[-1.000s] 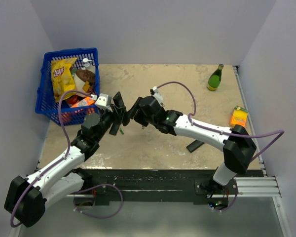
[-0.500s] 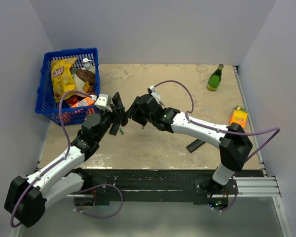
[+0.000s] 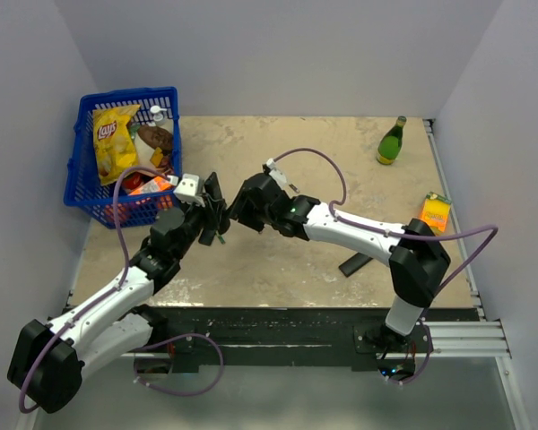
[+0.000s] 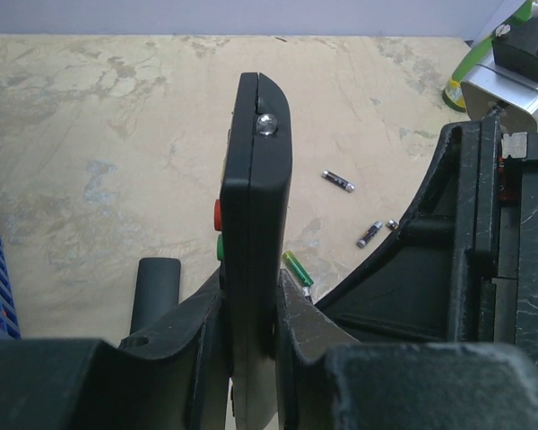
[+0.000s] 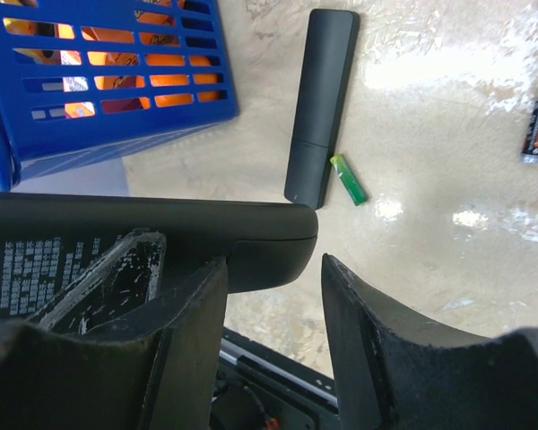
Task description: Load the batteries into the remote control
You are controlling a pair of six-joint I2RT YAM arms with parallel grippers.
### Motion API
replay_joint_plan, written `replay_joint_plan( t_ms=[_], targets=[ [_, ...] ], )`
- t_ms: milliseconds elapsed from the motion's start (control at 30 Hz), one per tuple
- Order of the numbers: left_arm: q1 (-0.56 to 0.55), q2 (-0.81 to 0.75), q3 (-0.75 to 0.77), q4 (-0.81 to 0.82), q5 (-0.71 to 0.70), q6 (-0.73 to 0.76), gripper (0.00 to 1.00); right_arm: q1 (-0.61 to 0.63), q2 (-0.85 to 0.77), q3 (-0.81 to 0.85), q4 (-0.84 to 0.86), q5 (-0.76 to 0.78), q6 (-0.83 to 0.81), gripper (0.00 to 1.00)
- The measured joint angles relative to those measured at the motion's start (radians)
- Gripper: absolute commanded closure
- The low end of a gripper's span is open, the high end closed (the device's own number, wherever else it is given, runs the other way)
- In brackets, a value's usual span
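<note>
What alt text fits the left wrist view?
Left gripper clamps a black remote edge-on at centre frame, its tip pointing away. Beyond it, small dark batteries lie loose on the tan table.

Remote (image 4: 254, 224), centre of left wrist view: black plastic, matt, smooth; tiny lens at top end was clear, glossy.
Left gripper (image 4: 251, 296), bottom: black plastic, matt.
Right gripper (image 5: 273, 266), lower half of right wrist view: black plastic, inner faces scuffed, whitish scratches.
Batteries (image 4: 338, 180), right of centre: dark wrap, shiny metal ends.
Table (image 4: 99, 134): mottled beige, stone-like, showed glossy glare.
Basket (image 5: 117, 98), upper left: blue plastic lattice, slight sheen.
Chip bag (image 3: 114, 139): yellow, glossy film.
Bottle (image 3: 392, 141), upper right: green, glossy.
</note>
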Motion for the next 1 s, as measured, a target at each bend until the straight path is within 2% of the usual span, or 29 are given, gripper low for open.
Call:
replay_joint_plan(
  t_ms=[833, 1000],
  targets=[
    [-0.037, -0.005, -0.002, 0.003, -0.022, 0.031, 1.00, -0.008, -0.047, -0.075, 0.034, 0.003, 0.010, 0.54],
    [-0.044, -0.011, -0.001, 0.050, -0.014, 0.020, 1.00, -0.008, -0.094, -0.122, 0.037, 0.006, 0.010, 0.47]
  ],
)
